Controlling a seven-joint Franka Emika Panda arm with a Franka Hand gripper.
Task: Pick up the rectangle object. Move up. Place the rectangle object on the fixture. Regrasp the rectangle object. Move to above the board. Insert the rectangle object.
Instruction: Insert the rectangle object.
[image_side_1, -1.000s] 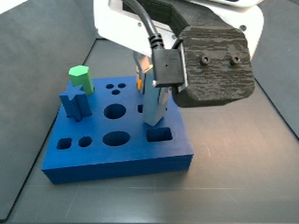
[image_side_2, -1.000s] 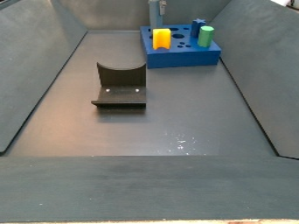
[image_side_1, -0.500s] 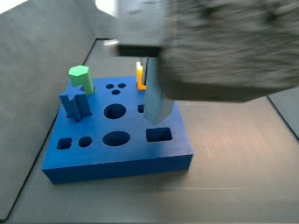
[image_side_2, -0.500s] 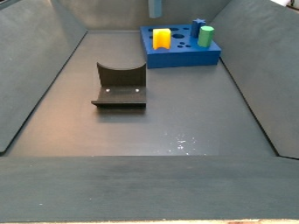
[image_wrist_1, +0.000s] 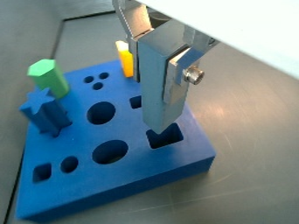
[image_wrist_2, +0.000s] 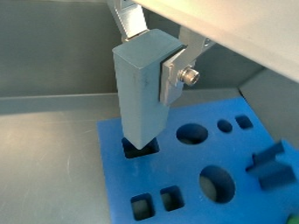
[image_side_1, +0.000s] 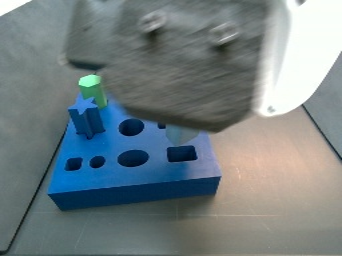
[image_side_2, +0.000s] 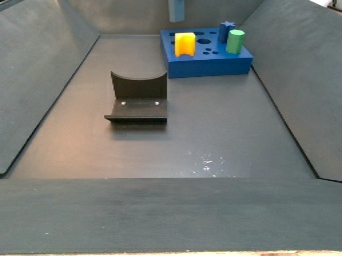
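My gripper (image_wrist_1: 158, 77) is shut on the rectangle object (image_wrist_1: 152, 87), a slim grey-blue bar held upright. It shows in both wrist views (image_wrist_2: 142, 87). Its lower end is in the air above the board (image_wrist_1: 128, 179). In a side view my blurred wrist body (image_side_1: 174, 60) hides the bar and fingers above the board (image_side_1: 134, 185). The fixture (image_side_2: 136, 97) stands alone on the floor, in front of the board (image_side_2: 207, 65), and the bar shows at the top edge of the other side view.
On the board stand a yellow block (image_wrist_1: 122, 57), a green piece (image_wrist_1: 44, 73) and a dark blue peg (image_wrist_1: 45, 112). Round and square holes (image_wrist_1: 103, 112) lie open in its top. Grey walls enclose the floor (image_side_2: 201, 150).
In a side view my wrist body has swung across and closer to the camera, now blurred and hiding the bar. In the far side view the bar has risen clear of the board.
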